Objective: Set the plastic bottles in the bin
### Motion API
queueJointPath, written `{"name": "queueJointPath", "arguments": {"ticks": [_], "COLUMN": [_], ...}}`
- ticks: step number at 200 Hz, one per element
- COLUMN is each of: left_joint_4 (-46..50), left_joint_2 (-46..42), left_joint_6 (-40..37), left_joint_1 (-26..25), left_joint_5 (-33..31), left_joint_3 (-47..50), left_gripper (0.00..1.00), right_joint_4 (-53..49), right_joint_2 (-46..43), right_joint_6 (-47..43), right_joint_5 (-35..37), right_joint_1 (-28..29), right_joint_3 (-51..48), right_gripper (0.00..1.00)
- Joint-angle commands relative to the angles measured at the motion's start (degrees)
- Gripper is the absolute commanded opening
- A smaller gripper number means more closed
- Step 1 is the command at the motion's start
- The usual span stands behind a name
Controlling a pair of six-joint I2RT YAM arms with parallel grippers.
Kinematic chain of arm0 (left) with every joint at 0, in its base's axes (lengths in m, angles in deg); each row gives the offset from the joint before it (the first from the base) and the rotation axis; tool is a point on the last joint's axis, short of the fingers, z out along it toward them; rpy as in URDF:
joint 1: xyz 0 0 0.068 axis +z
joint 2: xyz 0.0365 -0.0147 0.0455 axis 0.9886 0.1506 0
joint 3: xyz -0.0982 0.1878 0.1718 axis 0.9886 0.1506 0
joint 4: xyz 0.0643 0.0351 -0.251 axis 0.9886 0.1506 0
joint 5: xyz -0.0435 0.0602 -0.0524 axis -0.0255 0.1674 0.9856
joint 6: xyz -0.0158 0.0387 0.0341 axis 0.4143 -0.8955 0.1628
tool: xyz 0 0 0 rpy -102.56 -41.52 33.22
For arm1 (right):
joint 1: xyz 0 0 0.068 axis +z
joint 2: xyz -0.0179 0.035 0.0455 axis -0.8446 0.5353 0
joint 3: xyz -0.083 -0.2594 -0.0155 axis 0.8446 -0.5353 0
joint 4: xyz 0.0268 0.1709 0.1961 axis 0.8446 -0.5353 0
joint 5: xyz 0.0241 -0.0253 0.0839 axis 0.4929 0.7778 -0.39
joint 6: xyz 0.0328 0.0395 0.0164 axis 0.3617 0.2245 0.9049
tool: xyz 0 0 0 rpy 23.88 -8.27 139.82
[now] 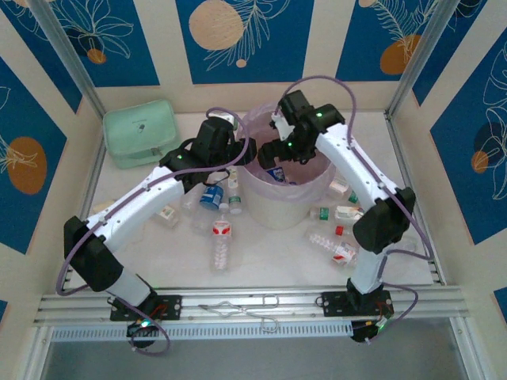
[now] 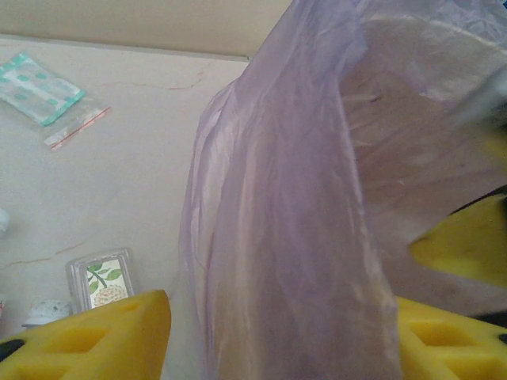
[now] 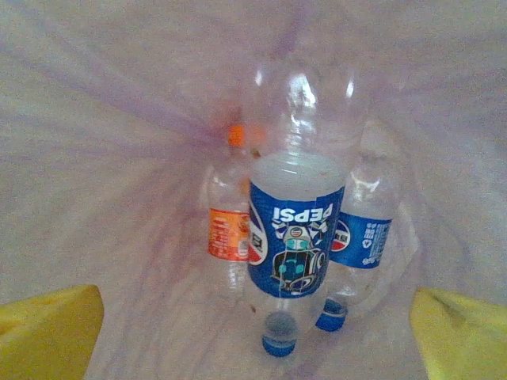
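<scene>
Bin [image 1: 273, 207] stood mid-table [image 1: 261, 265], toward the back. Pouch [image 1: 141, 133] lay in the far left corner, well apart from it. Loose bottles [image 1: 222, 241] lay left of and before the bin, others just right of it. Three more sat inside the bin.

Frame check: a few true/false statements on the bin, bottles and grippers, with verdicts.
1. The right gripper is open over the bin. True.
2. The bin is empty. False: bottles are inside, including a Pepsi bottle and an orange-labelled bottle.
3. The mint-green pouch sits at the table's far left. True.
4. No bottles remain on the table. False: several do, such as a red-labelled bottle.
5. The left gripper holds a bottle. False: it is open beside the bin's pink bag.
</scene>
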Motion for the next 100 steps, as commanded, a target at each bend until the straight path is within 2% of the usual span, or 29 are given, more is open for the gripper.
{"name": "queueJointPath", "arguments": {"ticks": [1,26,55,83,100], "left_joint_4": [2.47,2.87,2.60,2.85,3.19], "left_joint_2": [-0.06,-0.09,-0.45,-0.14,-0.61], "left_joint_6": [-1.88,-2.15,-2.36,-2.41,-2.33], "left_joint_1": [-0.66,-0.63,-0.66,-0.62,-0.67], "left_joint_5": [-1.57,-1.66,-1.49,-0.89,-0.29], "left_joint_3": [-1.45,-2.28,-2.40,-2.79,-2.86], "left_gripper": [0.61,0.61,0.61,0.62,0.61], "right_joint_4": [-4.62,-5.43,-6.08,-2.86,0.08], "right_joint_2": [-4.22,-7.23,-10.66,-16.58,-19.93], "right_joint_6": [-1.66,-1.10,0.60,5.78,12.24], "right_joint_5": [-1.74,-2.79,-5.19,-7.03,-9.73], "right_joint_1": [-0.44,-2.01,-6.62,-14.94,-22.40], "right_joint_3": [3.15,7.86,11.24,6.91,2.04], "right_gripper": [0.99,0.99,0.99,0.99,0.99]}}
